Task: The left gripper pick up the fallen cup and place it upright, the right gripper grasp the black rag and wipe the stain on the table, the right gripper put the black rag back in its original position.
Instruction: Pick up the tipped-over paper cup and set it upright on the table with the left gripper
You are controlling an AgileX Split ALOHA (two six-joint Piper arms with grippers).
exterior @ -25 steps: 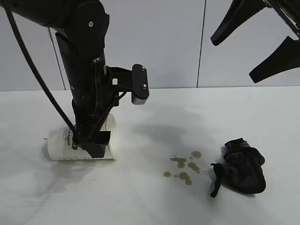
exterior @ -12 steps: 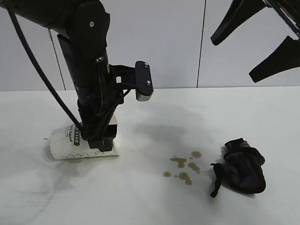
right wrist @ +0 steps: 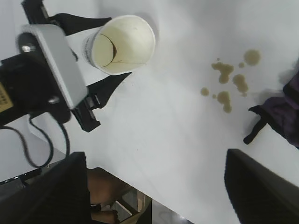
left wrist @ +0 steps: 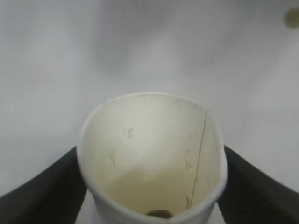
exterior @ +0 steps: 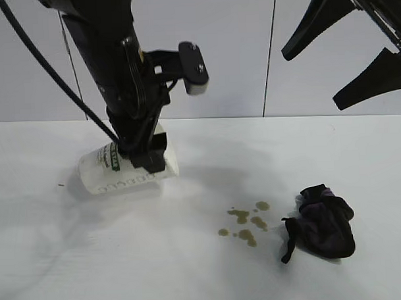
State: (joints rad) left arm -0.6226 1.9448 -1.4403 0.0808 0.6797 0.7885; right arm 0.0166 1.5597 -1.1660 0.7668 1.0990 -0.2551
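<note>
The white paper cup (exterior: pixel 112 174) is clamped between the fingers of my left gripper (exterior: pixel 148 162), still nearly on its side and tilted, just above the white table (exterior: pixel 192 275). In the left wrist view the cup's open mouth (left wrist: pixel 154 154) fills the space between the two black fingers (left wrist: pixel 42 196). The olive-brown stain (exterior: pixel 246 221) lies to the cup's right, and the black rag (exterior: pixel 325 221) sits just beyond the drops. My right gripper (exterior: pixel 311 80) hangs open high at the upper right, holding nothing. Its wrist view shows the cup (right wrist: pixel 124 44), stain (right wrist: pixel 229 84) and rag (right wrist: pixel 285 112) below.
A grey panelled wall (exterior: pixel 236 50) stands behind the table. The right wrist view shows the table's edge (right wrist: pixel 154 179) with a brown shape beneath it. Bare tabletop lies in front of the cup and between cup and stain.
The left gripper has closed on the cup, lifted it off the table and carried it up and to the right. The right gripper, rag and stain have not moved.
</note>
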